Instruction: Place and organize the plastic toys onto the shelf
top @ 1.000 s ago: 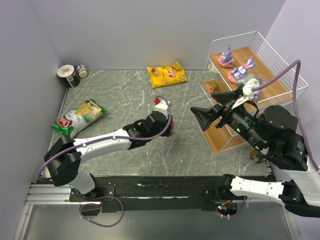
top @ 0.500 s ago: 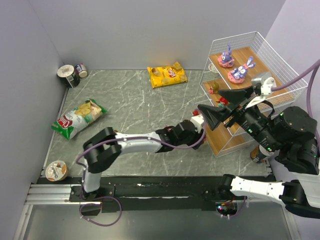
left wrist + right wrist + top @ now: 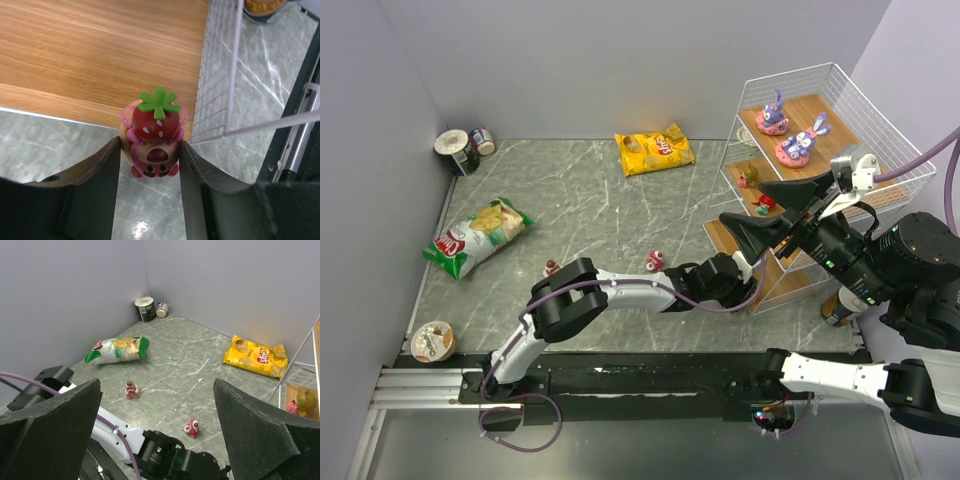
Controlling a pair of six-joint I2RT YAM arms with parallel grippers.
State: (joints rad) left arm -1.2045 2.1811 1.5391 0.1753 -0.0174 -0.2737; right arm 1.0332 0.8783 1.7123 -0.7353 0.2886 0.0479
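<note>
– Well, what is between the jaws of the left gripper (image 3: 149,144)?
– A strawberry toy (image 3: 154,125), red with a green leaf on top and a pink figure under it. Both fingers press on its sides, so the jaws stand narrow and hold it.
– And where is it?
– Just at the front edge of the lowest wood board of the shelf (image 3: 100,50), beside the white wire side. Whether it touches the board I cannot say; the view is too close.
– How does the arm lie?
– It is stretched long and low over the marble table (image 3: 590,200), reaching to the right, with its elbow bent over the near part.
– And the right gripper (image 3: 156,380)?
– Its jaws are wide apart, with nothing in them. It hangs high before the shelf, higher than the left one, and leaves that one in sight in the top view.
– What else is around?
– A red toy (image 3: 132,389) and a pink toy (image 3: 192,427) stand on the table, well apart. Purple bunnies (image 3: 802,140) sit on the top board. A yellow snack bag (image 3: 655,152) lies by the far wall, a green snack bag (image 3: 478,232) at the left, and cans (image 3: 457,148) in the far left corner.
</note>
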